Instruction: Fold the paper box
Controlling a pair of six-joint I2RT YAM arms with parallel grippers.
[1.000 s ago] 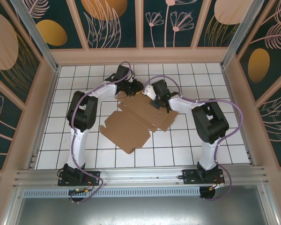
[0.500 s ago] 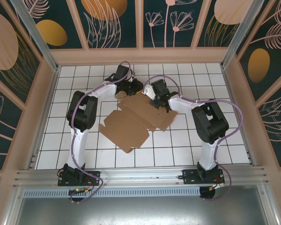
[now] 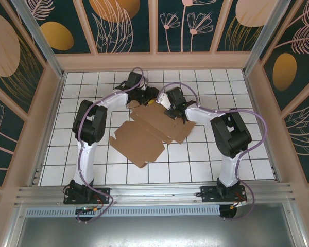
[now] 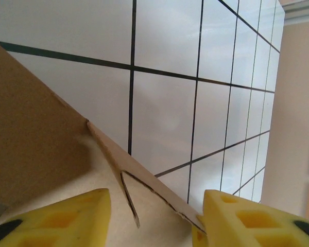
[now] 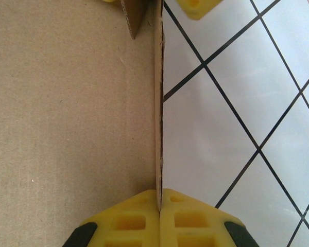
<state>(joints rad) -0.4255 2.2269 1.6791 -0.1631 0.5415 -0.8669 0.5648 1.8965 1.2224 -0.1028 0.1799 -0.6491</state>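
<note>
The paper box (image 3: 144,135) lies as a brown cardboard sheet, mostly flat, on the middle of the tiled floor. Its far edge is raised. My left gripper (image 3: 148,96) is at the far left corner of that edge. Its yellow fingers (image 4: 56,218) stand apart, with a raised flap of the paper box (image 4: 36,128) slanting between them and its edge against the right finger. My right gripper (image 3: 171,112) is at the far right part of the sheet. It is shut (image 5: 159,203) on the upright edge of the paper box (image 5: 67,103).
White floor tiles (image 3: 82,154) with black lines spread to the left, right and front of the sheet. Wooden frame walls (image 3: 154,60) enclose the floor. An aluminium rail (image 3: 154,193) runs along the near edge by the arm bases.
My left gripper has opened and let go of the flap it was pinching. My right gripper has stayed shut on the edge. The sheet has barely moved.
</note>
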